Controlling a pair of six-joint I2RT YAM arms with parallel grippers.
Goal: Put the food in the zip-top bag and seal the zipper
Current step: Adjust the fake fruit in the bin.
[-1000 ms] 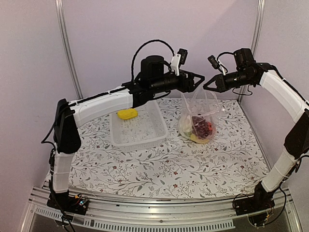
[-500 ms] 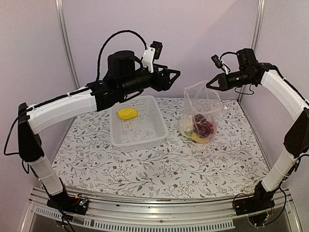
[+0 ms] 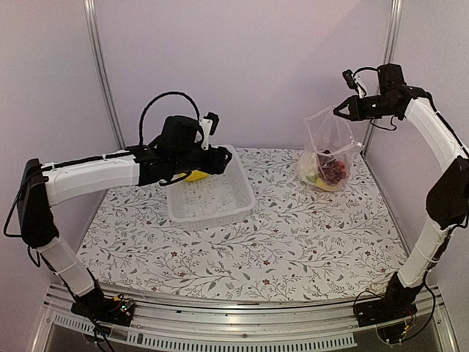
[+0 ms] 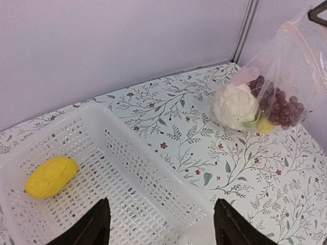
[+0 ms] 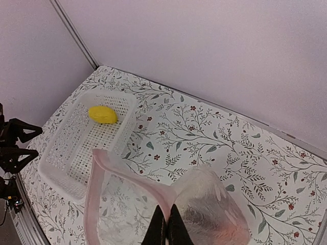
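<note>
Right, I start with the big flowery table (image 3: 293, 242). On its left half sits the white plastic basket with holes (image 3: 212, 218). At the back right is the clear crinkly zip-top bag (image 3: 326, 139), well apart from the basket.

My right pincer (image 3: 338, 111) is pinched tight on the top edge of the bag and holds it up high. The bag hangs down from it. I cannot tell if the bottom rests on the table or just brushes it. Inside I see a white bumpy cauliflower (image 4: 234, 104), dark red grapes (image 4: 278, 104) and a bit of something yellow under them.

My left pincer (image 4: 162, 201) hangs over the basket with its two fingers wide apart and nothing between them. The small yellow lemon (image 4: 51, 176) lies alone in the far left corner of the basket, off to the left of the fingers.

So I think the job is at the last piece of food. Next I need to move the left pincer over the lemon, go down and close on it gently, because it is round and may slip or roll away.

The thin pinkish zipper strip (image 5: 91, 194) gapes open, so the mouth is ready. Sealing comes after the lemon is in.
</note>
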